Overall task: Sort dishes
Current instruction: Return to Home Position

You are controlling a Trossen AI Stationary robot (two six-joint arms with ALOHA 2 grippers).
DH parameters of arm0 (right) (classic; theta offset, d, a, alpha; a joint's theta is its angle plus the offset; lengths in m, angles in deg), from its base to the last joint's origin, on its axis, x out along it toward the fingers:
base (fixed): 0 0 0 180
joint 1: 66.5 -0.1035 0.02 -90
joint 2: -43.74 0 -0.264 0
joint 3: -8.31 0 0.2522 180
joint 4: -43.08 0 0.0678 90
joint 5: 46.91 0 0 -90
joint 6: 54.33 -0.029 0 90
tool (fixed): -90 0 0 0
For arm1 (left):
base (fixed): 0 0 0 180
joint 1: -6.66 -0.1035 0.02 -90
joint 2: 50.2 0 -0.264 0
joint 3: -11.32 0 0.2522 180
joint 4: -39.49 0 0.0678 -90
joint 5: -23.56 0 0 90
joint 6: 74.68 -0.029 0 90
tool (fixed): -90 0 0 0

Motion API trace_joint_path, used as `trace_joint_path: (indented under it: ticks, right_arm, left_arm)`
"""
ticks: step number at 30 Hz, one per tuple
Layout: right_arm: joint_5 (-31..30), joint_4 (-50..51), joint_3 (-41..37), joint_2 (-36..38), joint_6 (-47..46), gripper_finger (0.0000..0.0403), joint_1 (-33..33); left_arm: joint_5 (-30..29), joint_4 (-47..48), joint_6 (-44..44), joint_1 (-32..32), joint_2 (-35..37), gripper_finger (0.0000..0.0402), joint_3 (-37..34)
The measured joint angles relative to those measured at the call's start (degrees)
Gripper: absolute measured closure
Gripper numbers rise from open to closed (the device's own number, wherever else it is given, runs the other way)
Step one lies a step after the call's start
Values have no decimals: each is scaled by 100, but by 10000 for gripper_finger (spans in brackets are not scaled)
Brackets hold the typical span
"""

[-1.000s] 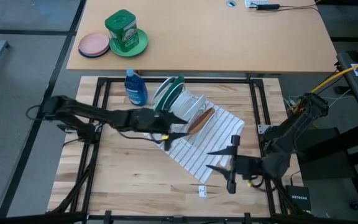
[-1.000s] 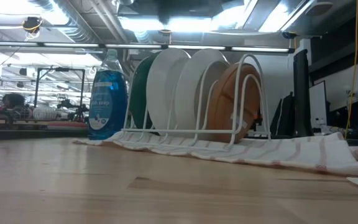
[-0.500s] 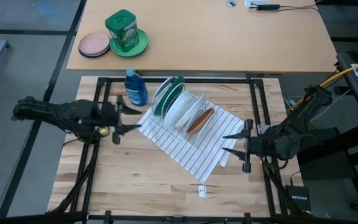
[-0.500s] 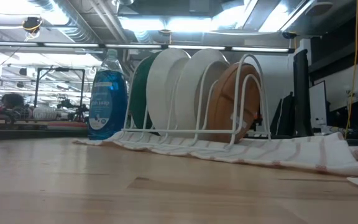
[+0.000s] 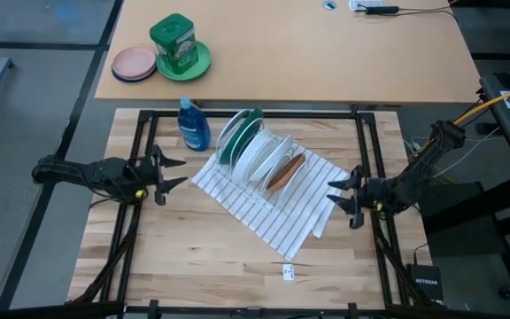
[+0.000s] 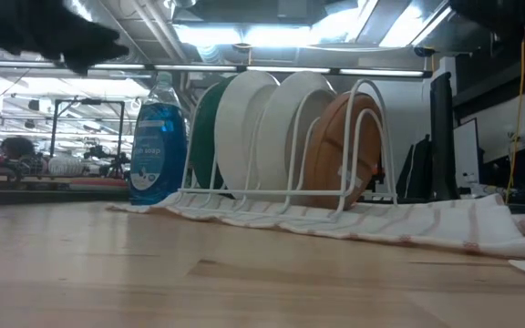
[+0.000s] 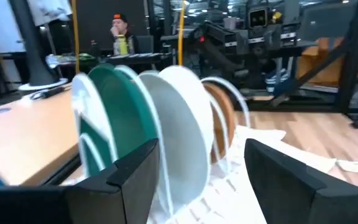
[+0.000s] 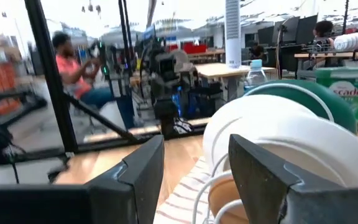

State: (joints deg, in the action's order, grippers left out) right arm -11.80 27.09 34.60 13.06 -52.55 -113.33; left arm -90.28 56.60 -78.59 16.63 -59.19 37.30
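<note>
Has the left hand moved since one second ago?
Yes. The left hand has pulled back leftward, away from the white dish rack, which stayed put.

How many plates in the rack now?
4, upright in the white dish rack: dark green plate nearest the soap bottle, then a white plate, a second white plate, then the brown plate. None looks hidden.

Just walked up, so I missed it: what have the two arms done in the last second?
The left end effector, open, pulled back from the dish rack toward the left edge of the table; the right end effector, also open, drew back toward its right edge. Neither grasped nor released anything. Dishes, rack and soap bottle stayed put.
</note>
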Motion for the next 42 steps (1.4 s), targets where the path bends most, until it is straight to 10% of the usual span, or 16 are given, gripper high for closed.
trace_joint_path:
  ticks: [15,42]
  right_arm:
    - [199,-1199,-1182,462,11,220,0]
    - [2194,1541,-1199,457,-2226,220,0]
  left_arm:
    - [296,-91,-159,-150,571,176,-961]
    - [287,-74,-660,-150,546,176,-963]
